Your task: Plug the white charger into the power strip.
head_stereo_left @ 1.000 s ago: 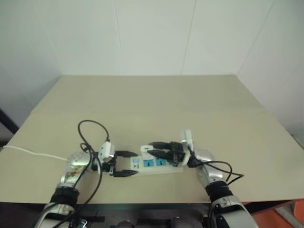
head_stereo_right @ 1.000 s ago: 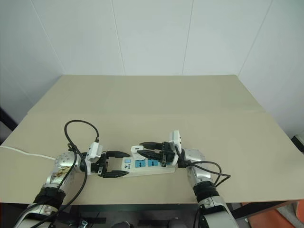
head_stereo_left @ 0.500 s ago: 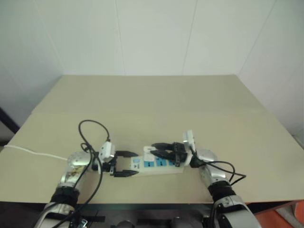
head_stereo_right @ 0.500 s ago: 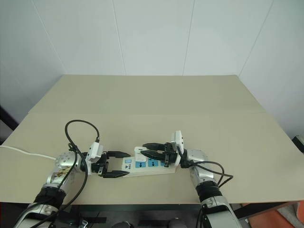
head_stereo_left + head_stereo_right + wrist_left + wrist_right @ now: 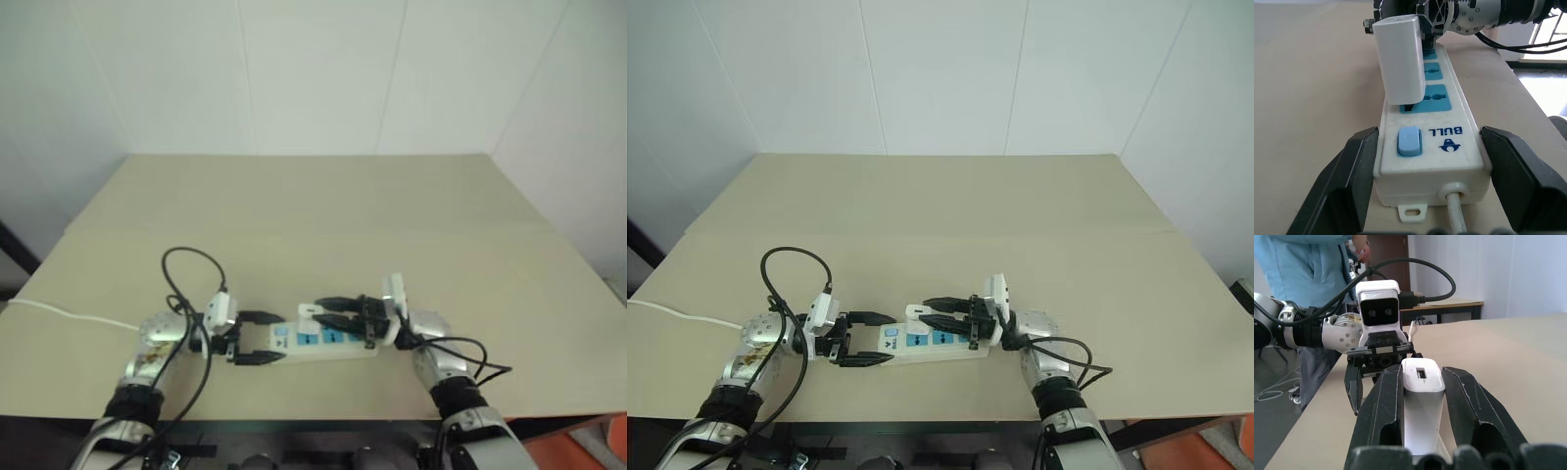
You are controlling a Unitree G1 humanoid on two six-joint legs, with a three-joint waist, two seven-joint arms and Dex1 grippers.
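The power strip point(image 5: 1469, 152) lies along the near part of the table, a long white bar with blue sockets and a blue switch point(image 5: 1408, 141) at its end. My left gripper point(image 5: 1429, 132) is shut on that switch end, one black fingertip pressed against each long side. The white charger point(image 5: 1399, 58) stands upright on the socket nearest the switch, its lower end at the socket face. My right gripper point(image 5: 1421, 374) is shut on the white charger point(image 5: 1422, 401), reaching in from the strip's other end. From the right eye view, the two grippers point(image 5: 890, 339) point(image 5: 924, 310) face each other along the strip.
The beige table point(image 5: 1019, 225) stretches back to a white wall. The strip's thin white cord point(image 5: 676, 315) runs off to the left edge. A black cable point(image 5: 784, 269) loops above my left wrist. A person in blue point(image 5: 1308, 264) stands off to the left of the table.
My right wrist has shifted slightly to the right with the charger still in its grip. The left gripper and the strip have not moved.
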